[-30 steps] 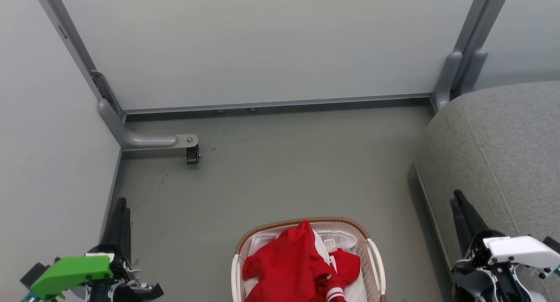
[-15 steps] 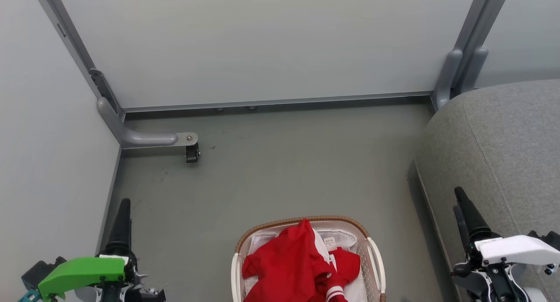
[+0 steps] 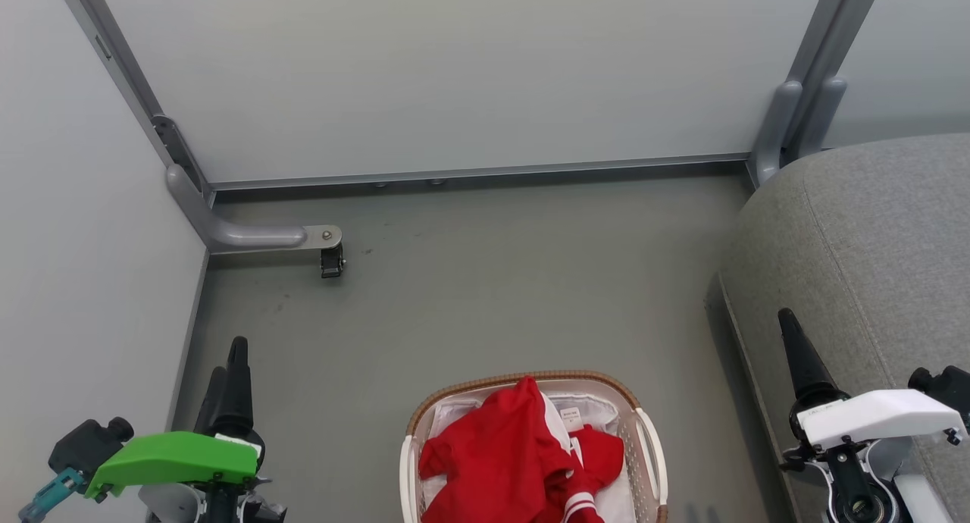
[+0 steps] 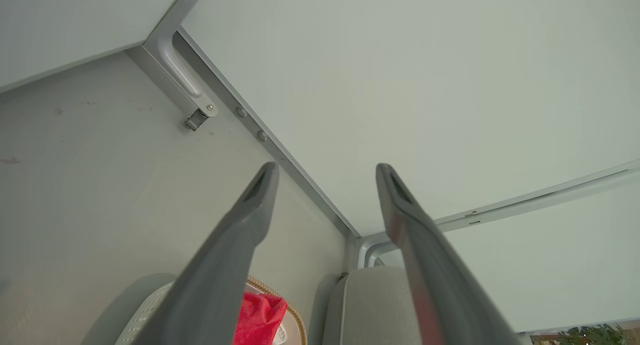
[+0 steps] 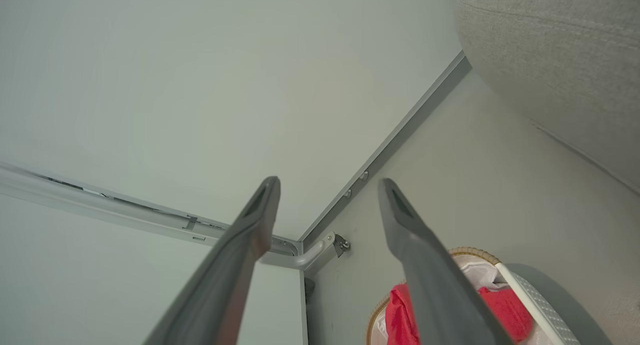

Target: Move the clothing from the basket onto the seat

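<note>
Here we are, looking down at the grey floor (image 3: 492, 280), and the basket (image 3: 650, 451) sits on it right in front of the robot, its near half cut off from the head view. The clothing (image 3: 500, 462) is all in there: a bright red heap, bunched up and rising just above the brown rim, with white stripe trim (image 3: 580, 505) showing at the near side. White liner (image 3: 595, 411) peeks out behind the red at the far end.

Off to the robot's right, the seat (image 3: 871, 242), a big grey cushion with a stitched seam, bare on the part we can see. A strip of floor lies between it and the basket.

Now the arms. The left gripper (image 4: 326, 167) is up in the air on the basket's left side, under its green cover (image 3: 174, 458), fingers (image 4: 240, 235) spread wide with nothing between them. They point towards the corner where the pale wall panels (image 3: 455, 76) meet. The right gripper (image 5: 328, 181), under a white cover (image 3: 879, 417), hangs over the seat's near edge. Its fingers (image 5: 420, 265) are parted too, and empty.

Neither arm touches the basket or the red cloth. At the far left, a small black caster (image 3: 332, 261) on a grey bracket stands on the floor, well away from the basket.
</note>
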Controlling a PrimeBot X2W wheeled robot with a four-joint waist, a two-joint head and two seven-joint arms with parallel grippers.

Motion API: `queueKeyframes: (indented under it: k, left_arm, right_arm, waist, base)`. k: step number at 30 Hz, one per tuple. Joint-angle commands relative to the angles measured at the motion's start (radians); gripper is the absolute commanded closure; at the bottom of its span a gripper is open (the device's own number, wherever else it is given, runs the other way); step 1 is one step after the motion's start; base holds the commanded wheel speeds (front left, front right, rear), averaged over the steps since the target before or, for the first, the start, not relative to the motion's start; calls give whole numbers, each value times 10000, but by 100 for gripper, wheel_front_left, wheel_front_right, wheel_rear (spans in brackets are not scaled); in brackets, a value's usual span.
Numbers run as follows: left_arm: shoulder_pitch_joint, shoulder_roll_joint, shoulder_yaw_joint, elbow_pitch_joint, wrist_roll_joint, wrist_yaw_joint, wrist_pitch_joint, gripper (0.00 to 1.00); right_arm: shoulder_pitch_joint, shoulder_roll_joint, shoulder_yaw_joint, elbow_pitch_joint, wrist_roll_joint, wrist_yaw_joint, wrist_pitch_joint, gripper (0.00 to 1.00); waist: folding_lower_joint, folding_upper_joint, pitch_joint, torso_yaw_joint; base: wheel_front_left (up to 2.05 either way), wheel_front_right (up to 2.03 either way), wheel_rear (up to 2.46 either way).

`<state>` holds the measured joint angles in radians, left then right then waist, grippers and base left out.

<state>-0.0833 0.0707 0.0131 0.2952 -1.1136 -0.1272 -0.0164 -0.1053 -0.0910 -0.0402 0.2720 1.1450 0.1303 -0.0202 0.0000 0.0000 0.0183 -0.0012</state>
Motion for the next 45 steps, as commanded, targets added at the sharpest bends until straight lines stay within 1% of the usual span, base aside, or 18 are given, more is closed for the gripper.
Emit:
queueKeyframes:
  k: [1, 8, 14, 25, 29, 45]
  left_arm:
    - [-359, 120, -67, -98, 508, -18, -114, 0]
    - [-369, 179, -289, -194, 1796, -4, -369, 0]
    - [-370, 300, -528, -120, 2884, 145, -584, 0]
    - [-318, 481, -913, 187, 4388, 395, -926, 0]
    - [-294, 528, -1020, 314, 4838, 473, -1039, 0]
    - [-176, 529, -1253, 460, 6453, 518, -1457, 0]
  right_arm:
    - [-304, -117, 33, -79, -519, 3, -129, 0]
    - [-376, -110, 89, -109, -1733, 3, -383, 0]
    - [-386, -205, 251, 63, -2806, 4, -585, 0]
    - [-412, -304, 483, 457, -4476, 4, -924, 0]
    - [-414, -340, 548, 566, -5005, 4, -1031, 0]
    - [-363, -324, 534, 786, -6796, 4, -1445, 0]
  waist:
    - [0, 0, 7, -1]
    - [0, 0, 44, -6]
    - [0, 0, 61, -3]
    - [0, 0, 28, -16]
    - [0, 0, 8, -20]
    - [0, 0, -5, -71]
  base:
    - [0, 0, 0]
    - [0, 0, 0]
    - [0, 0, 0]
    - [0, 0, 0]
    - [0, 0, 0]
    - [0, 0, 0]
